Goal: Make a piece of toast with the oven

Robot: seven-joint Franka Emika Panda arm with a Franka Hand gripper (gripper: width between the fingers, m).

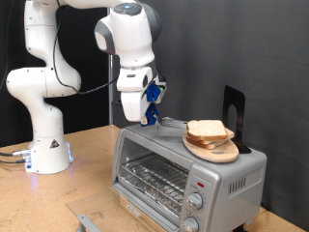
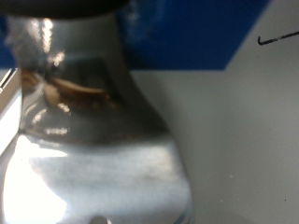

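Note:
The silver oven (image 1: 183, 174) stands at the exterior view's lower right, its glass door open and the wire rack (image 1: 154, 176) showing behind it. Two knobs (image 1: 196, 203) sit at its right front. Two bread slices (image 1: 209, 131) lie stacked on a round wooden plate (image 1: 214, 151) on top of the oven. My gripper (image 1: 149, 118) hangs just over the oven's top, at its far left end, left of the plate. A metal spatula shows between its fingers. The wrist view is filled by a blurred shiny silver surface (image 2: 93, 140) very close up, with blue above it and white beside it.
The robot's white base (image 1: 46, 145) stands on the wooden table (image 1: 87, 184) to the exterior view's left. A black upright object (image 1: 235, 108) stands behind the plate. A grey flat piece (image 1: 85, 222) lies at the bottom edge. A black curtain forms the background.

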